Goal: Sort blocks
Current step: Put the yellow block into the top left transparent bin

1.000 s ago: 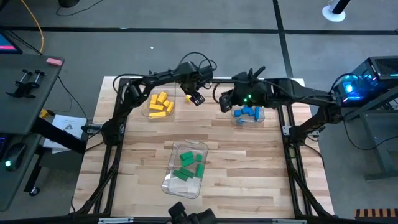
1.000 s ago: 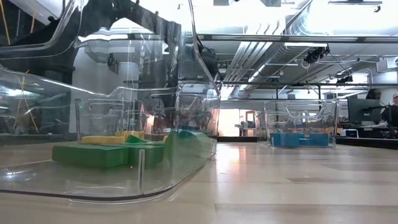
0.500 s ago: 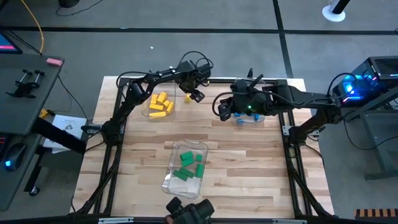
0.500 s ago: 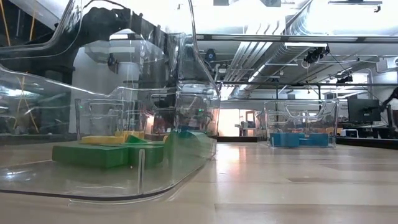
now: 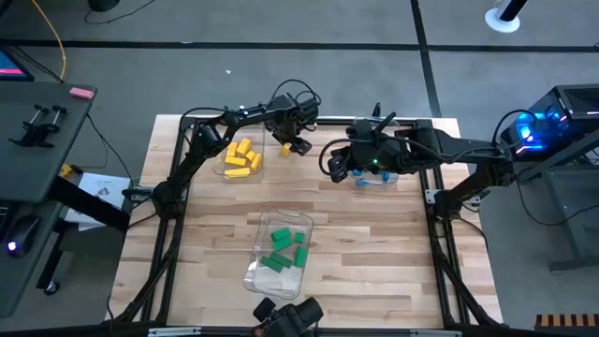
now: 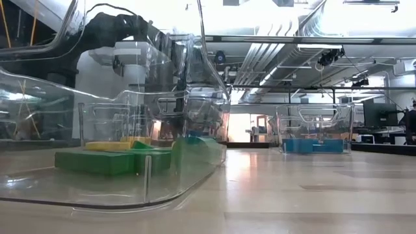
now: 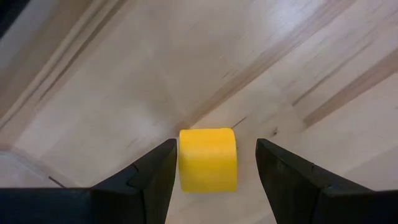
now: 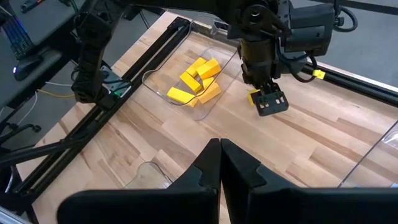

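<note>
While both arms reach over the far half of the table, the items stand as follows.
Left gripper (image 5: 298,146): near the far edge, just beside the yellow bin; fingers (image 7: 149,177) spread, with a yellow block (image 7: 208,158) between them, gaps showing on both sides; the block is not held and lies on the wood.
Right gripper (image 5: 336,167): beside the blue bin, fingers (image 8: 211,163) pressed together, holding nothing.
Yellow bin (image 5: 225,169): clear, far left, holds yellow blocks (image 5: 241,157).
Blue bin (image 5: 391,178): far right, holds blue blocks (image 6: 313,145).
Green bin (image 5: 257,273): near edge, middle, holds green blocks (image 5: 284,251).
</note>
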